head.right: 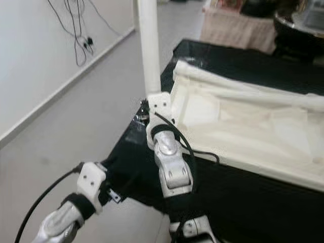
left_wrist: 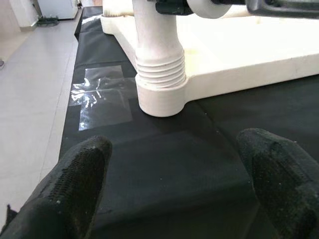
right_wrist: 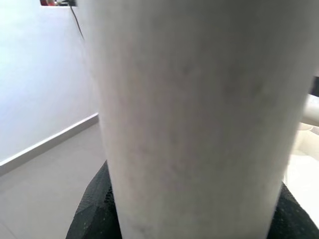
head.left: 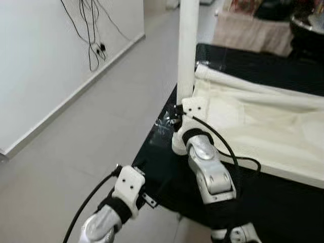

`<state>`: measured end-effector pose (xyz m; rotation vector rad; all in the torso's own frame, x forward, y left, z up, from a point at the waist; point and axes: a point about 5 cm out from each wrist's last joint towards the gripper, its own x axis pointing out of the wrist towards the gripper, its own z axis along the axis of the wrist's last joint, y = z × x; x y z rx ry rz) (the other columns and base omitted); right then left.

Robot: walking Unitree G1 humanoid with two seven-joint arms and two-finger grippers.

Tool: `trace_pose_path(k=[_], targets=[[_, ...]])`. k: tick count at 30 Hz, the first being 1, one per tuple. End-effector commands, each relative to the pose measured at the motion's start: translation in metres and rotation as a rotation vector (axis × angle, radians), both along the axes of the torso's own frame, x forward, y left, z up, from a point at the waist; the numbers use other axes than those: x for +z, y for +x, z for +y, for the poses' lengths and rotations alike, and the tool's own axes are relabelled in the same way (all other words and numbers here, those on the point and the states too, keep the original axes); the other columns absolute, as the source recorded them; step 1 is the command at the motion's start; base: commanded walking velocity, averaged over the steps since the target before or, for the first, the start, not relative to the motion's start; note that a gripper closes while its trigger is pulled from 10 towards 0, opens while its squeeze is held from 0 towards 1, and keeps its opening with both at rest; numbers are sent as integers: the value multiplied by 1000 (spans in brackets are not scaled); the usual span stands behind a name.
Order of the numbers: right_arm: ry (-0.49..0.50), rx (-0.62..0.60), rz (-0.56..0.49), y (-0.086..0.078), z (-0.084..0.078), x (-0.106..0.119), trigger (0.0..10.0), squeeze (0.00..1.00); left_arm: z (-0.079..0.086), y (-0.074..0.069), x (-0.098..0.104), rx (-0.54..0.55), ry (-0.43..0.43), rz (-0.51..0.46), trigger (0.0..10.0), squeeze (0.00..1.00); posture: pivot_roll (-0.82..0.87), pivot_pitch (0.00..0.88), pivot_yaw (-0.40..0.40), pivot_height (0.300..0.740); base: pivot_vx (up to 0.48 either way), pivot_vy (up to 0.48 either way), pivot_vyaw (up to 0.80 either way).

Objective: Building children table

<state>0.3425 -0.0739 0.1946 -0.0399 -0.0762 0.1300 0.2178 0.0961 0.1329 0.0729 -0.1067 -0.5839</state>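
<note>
One leg going into the upturned children's table

Nearest, the left gripper hovers with jaws spread over the black-covered tabletop. Beyond, the right gripper pinches the white leg, standing upright in the corner socket of the table, threads showing; other legs remain.

Black-covered platform on grey tiled floor carries inverted cream tabletop, upright white leg screwed into near corner socket (threads visible), clear tape patch beside it.
</note>
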Motion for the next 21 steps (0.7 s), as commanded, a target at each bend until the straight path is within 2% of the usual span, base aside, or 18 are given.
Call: trace_pose_path(k=[1, 3, 4, 6, 9, 12, 14, 16, 21], targets=[[151, -17, 213, -3, 7, -41, 10000, 0, 1, -1, -3, 8, 13, 5, 10000, 0, 64, 206, -1, 740, 0, 0, 0], [206, 69, 173, -3, 14, -31, 10000, 0, 2, 0, -4, 9, 14, 4, 10000, 0, 65, 204, 1, 740, 0, 0, 0], [206, 69, 173, -3, 14, -31, 10000, 0, 2, 0, -4, 9, 14, 4, 10000, 0, 65, 204, 1, 740, 0, 0, 0], [227, 203, 115, -4, 22, -19, 10000, 0, 2, 0, -4, 7, 17, 2, 10000, 0, 67, 200, 5, 740, 0, 0, 0], [226, 260, 92, -5, 25, -15, 10000, 0, 2, 1, -4, 6, 18, 1, 10000, 0, 66, 198, 6, 740, 0, 0, 0], [162, 500, 36, -8, 28, -5, 10000, 0, 5, 2, -2, 1, 20, -2, 10000, 0, 67, 193, 9, 740, 0, 0, 0], [127, 583, 11, -8, 27, 0, 10000, 0, 8, 5, 2, 2, 27, -16, 10000, 0, 71, 188, 11, 740, 0, 0, 0], [71, 628, -32, -6, 23, 4, 10000, 0, 13, 8, 6, 6, 35, -30, 10000, 0, 75, 185, 14, 740, 0, 0, 0], [6, 677, -78, 2, 11, 12, 10000, 0, 19, 13, 17, 14, 37, -62, 10000, 0, 80, 179, 18, 740, 0, 0, 0]])
